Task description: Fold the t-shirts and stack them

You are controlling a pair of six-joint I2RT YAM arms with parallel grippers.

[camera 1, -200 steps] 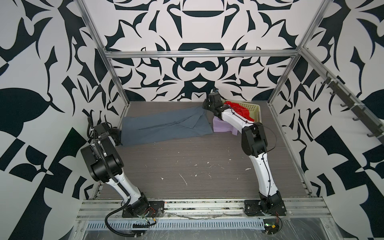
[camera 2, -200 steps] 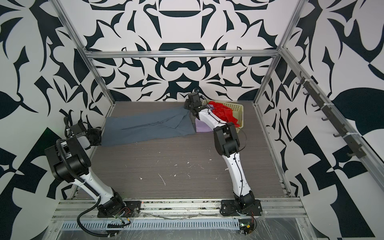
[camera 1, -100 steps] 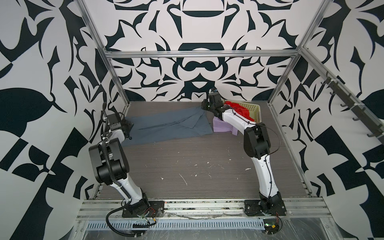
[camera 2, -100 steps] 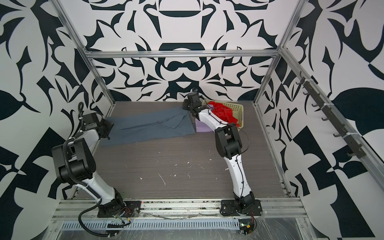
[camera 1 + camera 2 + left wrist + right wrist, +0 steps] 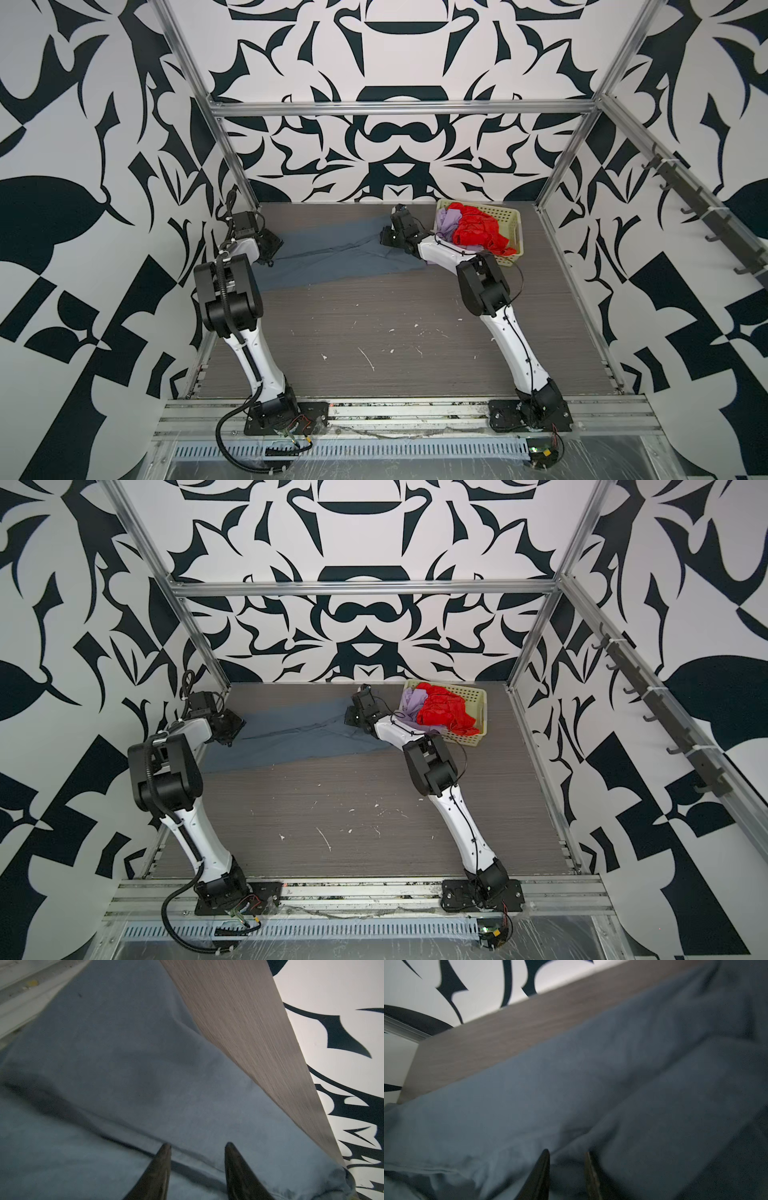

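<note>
Slate blue-grey t-shirt (image 5: 332, 259): soft, creased, flat across the frame's upper middle; long axis left–right.
Left gripper (image 5: 197, 1147): at its left end, jaws apart over a seam, nothing pinched.
Right gripper (image 5: 565, 1152): at its right end, seemingly nipping a fold.
Red t-shirt (image 5: 478, 228), lilac t-shirt (image 5: 449, 218): crumpled in cream perforated basket (image 5: 513, 216), upper right.

Both top views are bright, evenly and diffusely lit, and sharp throughout. Shadows on the tabletop (image 5: 374, 324) are soft and faint, and the frame rails (image 5: 399, 109) stay straight right to the edges. The wrist views are dim and bluish. In them the slate blue-grey t-shirt (image 5: 124, 1064) looks soft and unfocused, and it is smeared by motion blur in the right wrist view. The walls (image 5: 332, 991) behind wash out pale.
</note>
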